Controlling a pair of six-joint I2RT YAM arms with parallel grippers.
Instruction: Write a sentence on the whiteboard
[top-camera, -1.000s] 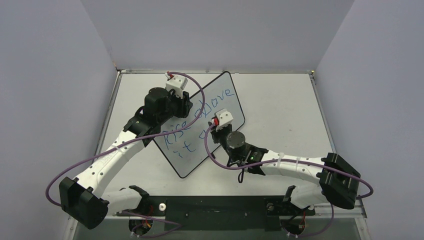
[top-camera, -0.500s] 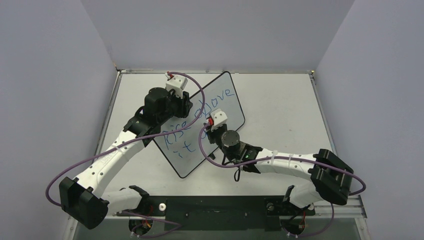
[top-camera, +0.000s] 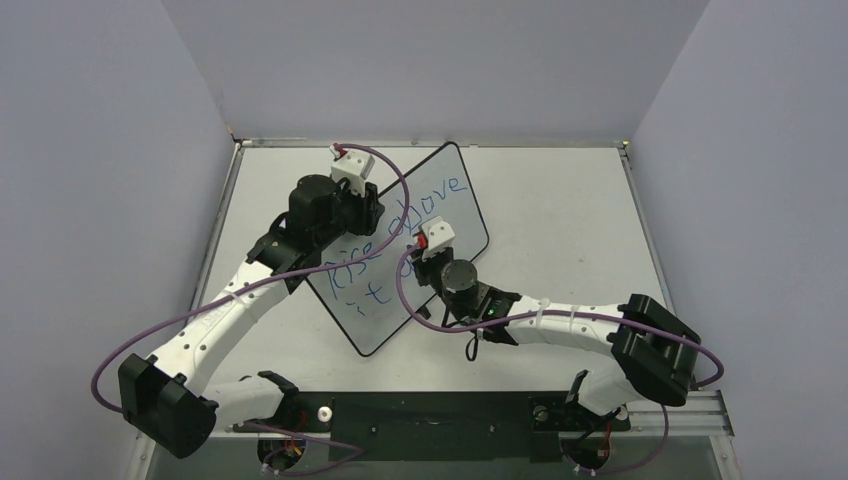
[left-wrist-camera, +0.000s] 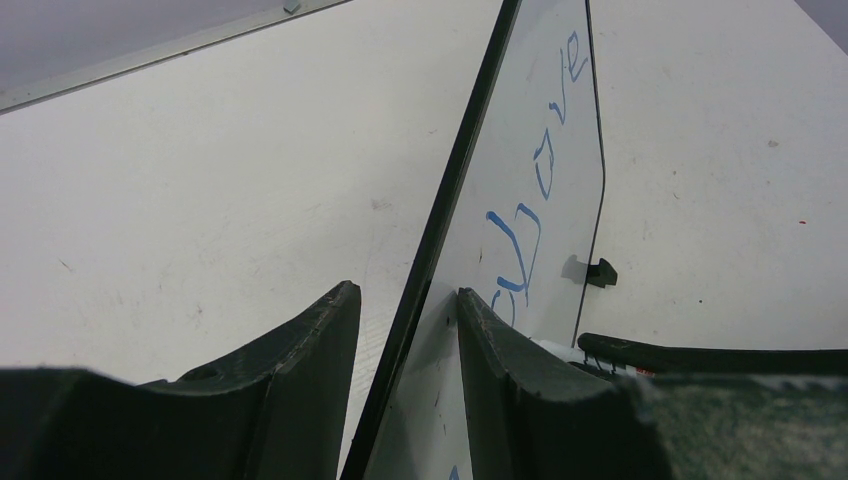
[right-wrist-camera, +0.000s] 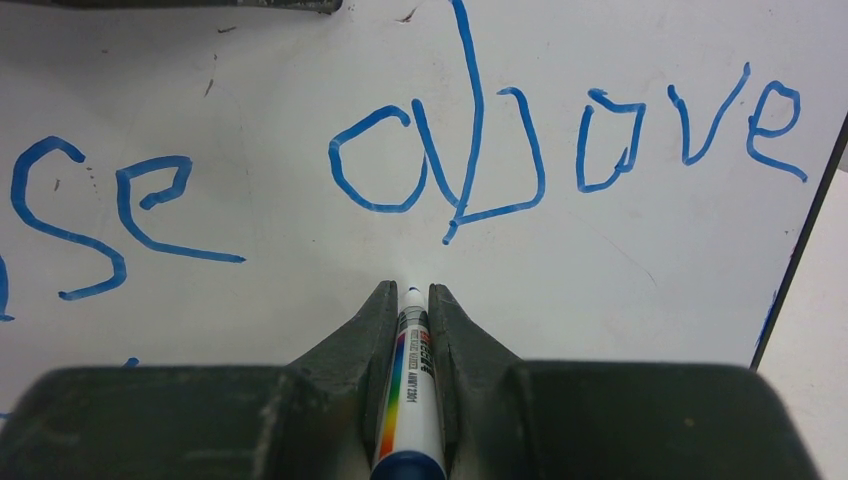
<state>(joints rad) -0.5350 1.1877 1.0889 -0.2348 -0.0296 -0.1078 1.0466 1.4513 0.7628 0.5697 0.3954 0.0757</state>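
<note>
The whiteboard (top-camera: 385, 322) stands tilted on edge mid-table. The sentence (top-camera: 440, 195) in blue reads "Rise above" with "it" and a further mark below. My left gripper (top-camera: 377, 214) straddles the board's upper left edge; in the left wrist view it (left-wrist-camera: 405, 290) is shut on the whiteboard (left-wrist-camera: 510, 150), one finger on each face. My right gripper (top-camera: 425, 262) is shut on a blue marker (right-wrist-camera: 410, 385). In the right wrist view it (right-wrist-camera: 408, 290) holds the marker tip at the whiteboard (right-wrist-camera: 620, 260), just below "above" of the sentence (right-wrist-camera: 475, 120).
The board's small black foot (left-wrist-camera: 600, 272) rests on the white table (top-camera: 560, 220). Grey walls close the table on three sides. A black rail (top-camera: 430, 412) with the arm bases runs along the near edge.
My right arm has shifted left, its elbow swinging left, and the marker has moved a little left along the board. The left arm and board have not moved.
</note>
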